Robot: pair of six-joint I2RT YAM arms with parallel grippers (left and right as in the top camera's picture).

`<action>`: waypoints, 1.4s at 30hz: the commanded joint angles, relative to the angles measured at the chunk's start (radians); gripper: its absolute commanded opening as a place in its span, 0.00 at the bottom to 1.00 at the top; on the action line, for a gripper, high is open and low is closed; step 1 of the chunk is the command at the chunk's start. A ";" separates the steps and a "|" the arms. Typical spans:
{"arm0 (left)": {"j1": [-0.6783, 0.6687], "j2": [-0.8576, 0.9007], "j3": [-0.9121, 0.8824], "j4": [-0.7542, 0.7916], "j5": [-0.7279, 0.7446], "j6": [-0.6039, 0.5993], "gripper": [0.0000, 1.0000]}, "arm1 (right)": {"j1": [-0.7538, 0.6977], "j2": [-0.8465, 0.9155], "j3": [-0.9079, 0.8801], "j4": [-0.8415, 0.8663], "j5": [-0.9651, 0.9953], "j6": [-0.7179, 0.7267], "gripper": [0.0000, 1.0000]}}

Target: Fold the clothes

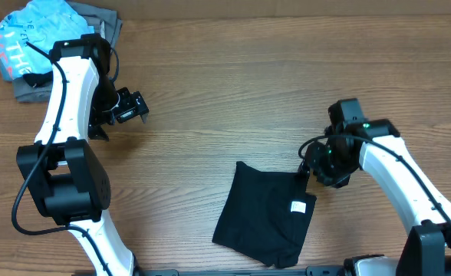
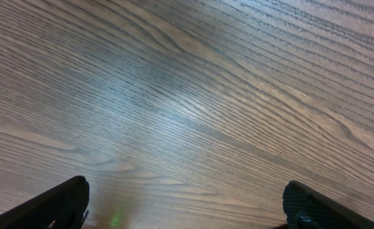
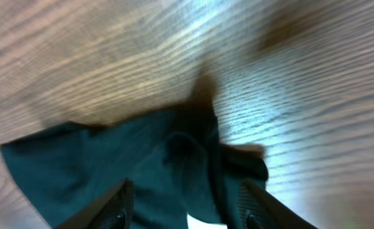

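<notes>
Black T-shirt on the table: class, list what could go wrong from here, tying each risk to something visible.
1. The right gripper is closing over a bunched corner of the black T-shirt; closing there may pinch several layers and undo the fold.
2. The left gripper is open over bare table, far from the shirt, so a one-armed pull could skew it.
3. The shirt lies close to the table's near edge and might slide off.

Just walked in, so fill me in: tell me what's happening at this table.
The right end effector is closing over a corner of the partly folded plain black soft-fabric T-shirt on the wooden table. The left end effector is open over bare wood, near a light blue shirt and grey garment.
</notes>
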 commanded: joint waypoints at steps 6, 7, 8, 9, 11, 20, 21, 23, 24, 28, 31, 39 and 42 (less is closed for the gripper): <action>-0.008 -0.024 -0.005 0.002 0.008 0.020 1.00 | 0.003 -0.014 -0.174 0.144 -0.120 -0.027 0.38; -0.008 -0.024 -0.005 0.001 0.008 0.020 1.00 | 0.003 -0.014 -0.176 0.143 -0.112 -0.028 0.33; -0.008 -0.023 -0.005 0.000 0.008 0.020 1.00 | 0.003 -0.014 -0.175 0.142 -0.103 -0.027 0.30; -0.008 -0.024 -0.005 -0.001 0.008 0.020 1.00 | 0.003 -0.014 -0.175 0.142 -0.091 -0.027 0.25; -0.008 -0.023 -0.005 -0.001 0.008 0.021 1.00 | 0.002 -0.014 -0.175 0.141 -0.059 -0.004 0.17; -0.008 -0.023 -0.005 -0.003 0.008 0.020 1.00 | 0.002 -0.014 -0.151 0.028 0.106 0.111 0.04; -0.008 -0.023 -0.005 -0.003 0.008 0.021 1.00 | 0.002 -0.014 -0.152 0.016 0.124 0.129 0.04; -0.008 -0.024 -0.005 -0.004 0.008 0.020 1.00 | 0.002 -0.014 -0.161 0.009 0.148 0.163 0.10; -0.008 -0.023 -0.005 -0.004 0.008 0.020 1.00 | 0.002 -0.014 -0.170 0.016 0.148 0.172 0.14; -0.008 -0.023 -0.005 -0.003 0.021 0.021 1.00 | 0.002 -0.014 -0.221 0.042 0.155 0.227 0.25; -0.008 -0.024 -0.005 0.000 0.060 0.044 1.00 | 0.002 -0.014 -0.222 0.014 0.127 0.236 0.30; -0.040 -0.024 -0.005 0.015 0.159 0.149 1.00 | 0.002 -0.031 -0.222 -0.058 0.100 0.277 0.35; -0.069 -0.023 -0.005 0.019 0.159 0.167 1.00 | 0.002 -0.080 -0.208 -0.072 0.099 0.284 0.43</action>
